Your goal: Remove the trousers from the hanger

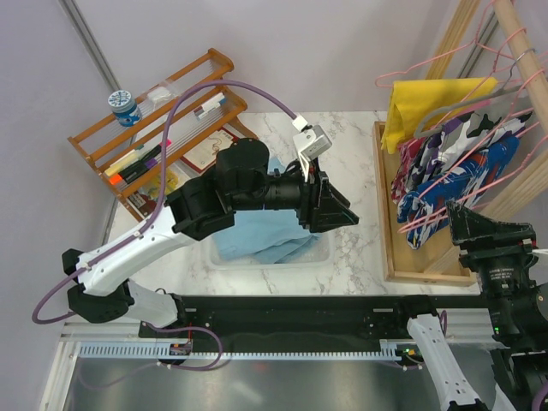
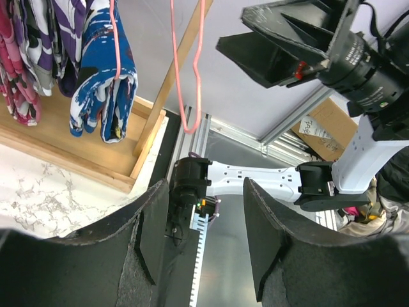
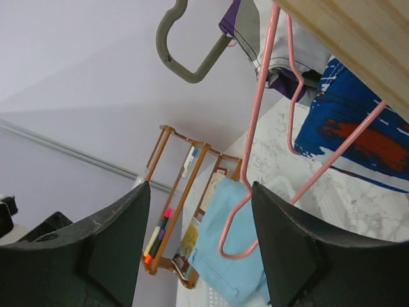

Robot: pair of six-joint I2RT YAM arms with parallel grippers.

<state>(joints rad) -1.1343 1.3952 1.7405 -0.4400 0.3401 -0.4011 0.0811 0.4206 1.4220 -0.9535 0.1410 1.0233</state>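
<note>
The light sky-blue trousers (image 1: 257,241) lie crumpled in the clear plastic tray (image 1: 270,262), partly hidden under my left arm. They also show in the right wrist view (image 3: 238,265). A bare pink wire hanger (image 3: 220,248) hangs from the wooden rail with nothing on it, its lower corner between my right fingers in that view. It also shows in the left wrist view (image 2: 188,130). My left gripper (image 1: 347,214) is open and empty, above the tray's right end (image 2: 206,195). My right gripper (image 1: 467,224) is open and empty beside the rack (image 3: 199,192).
A wooden clothes rack (image 1: 385,214) stands on the right with a yellow cloth (image 1: 432,98), patterned clothes (image 1: 454,171) and more pink hangers. A grey hanger (image 3: 192,64) hangs there too. A wooden shelf (image 1: 163,128) with markers and a bottle (image 1: 126,107) stands back left.
</note>
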